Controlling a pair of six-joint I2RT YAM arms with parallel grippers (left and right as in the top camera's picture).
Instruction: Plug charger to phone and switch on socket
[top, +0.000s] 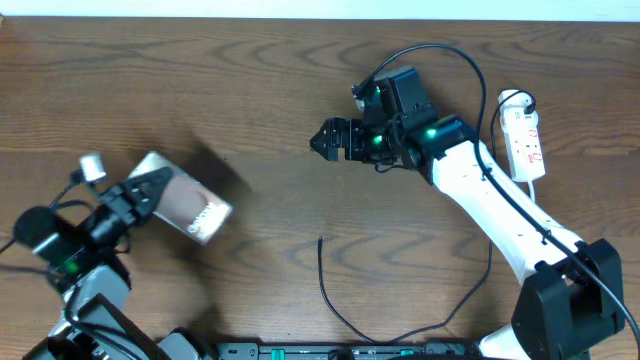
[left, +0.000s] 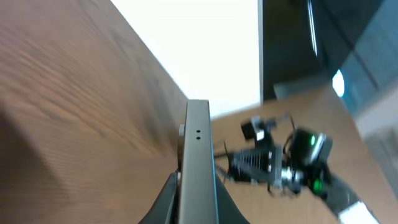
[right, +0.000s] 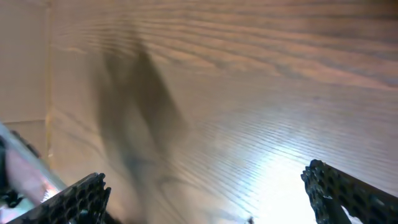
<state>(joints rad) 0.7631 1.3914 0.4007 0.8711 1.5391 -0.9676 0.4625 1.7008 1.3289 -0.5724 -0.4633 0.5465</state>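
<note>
Now left pincer clamps phone by flat faces, above counter near left edge; rigid, slick, I judge; right pincer wide, empty; charger limp near front edge, I'd pinch behind tip.

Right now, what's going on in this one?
The left end effector is shut on the phone, holding it over the table at the left. The right end effector is open and empty near the middle. The charger lies loose near the front edge, not yet in the phone. The socket sits untouched at the far right.
</note>
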